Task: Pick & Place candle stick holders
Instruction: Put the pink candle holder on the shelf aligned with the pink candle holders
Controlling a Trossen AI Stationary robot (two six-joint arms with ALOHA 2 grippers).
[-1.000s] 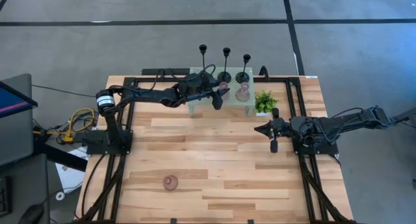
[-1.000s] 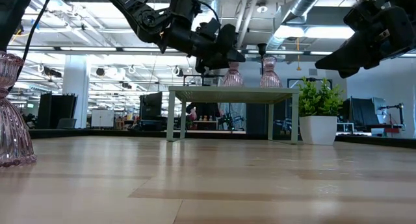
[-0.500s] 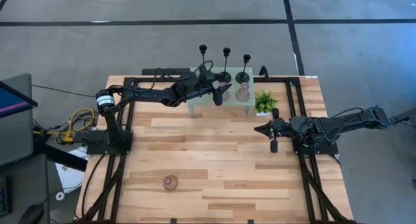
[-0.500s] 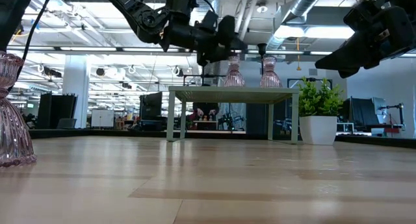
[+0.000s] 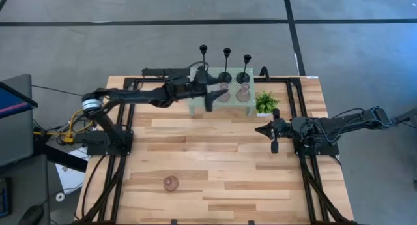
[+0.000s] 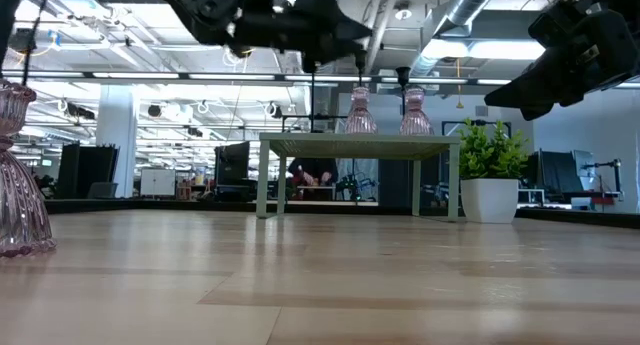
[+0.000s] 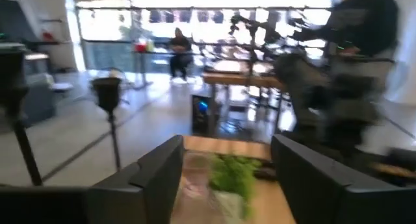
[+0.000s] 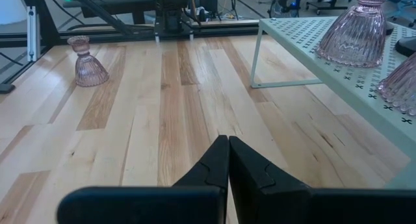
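Note:
Two pink bulb-shaped holders [image 5: 223, 92] [image 5: 243, 92] stand upright on their wide bases on the pale green mesh stand [image 5: 199, 105]. A third pink holder [image 5: 171, 183] stands on the table near its front left. Three slim black holders [image 5: 225, 65] stand on round bases on the back part of the stand. My left gripper [image 5: 210, 98] is open and empty, raised above the stand's left part [image 6: 340, 30]. My right gripper [image 5: 259, 128] is shut and empty, hanging above the table's right side [image 8: 227, 160].
A small green potted plant [image 5: 265, 102] stands just right of the stand, between it and my right gripper. The middle and front of the wooden table [image 5: 215, 160] carry only the single pink holder. The left wrist view is blurred.
My left gripper has drawn back from the left pink holder on the stand, rising and going a little toward the table's left edge. The holder stays upright on the stand.

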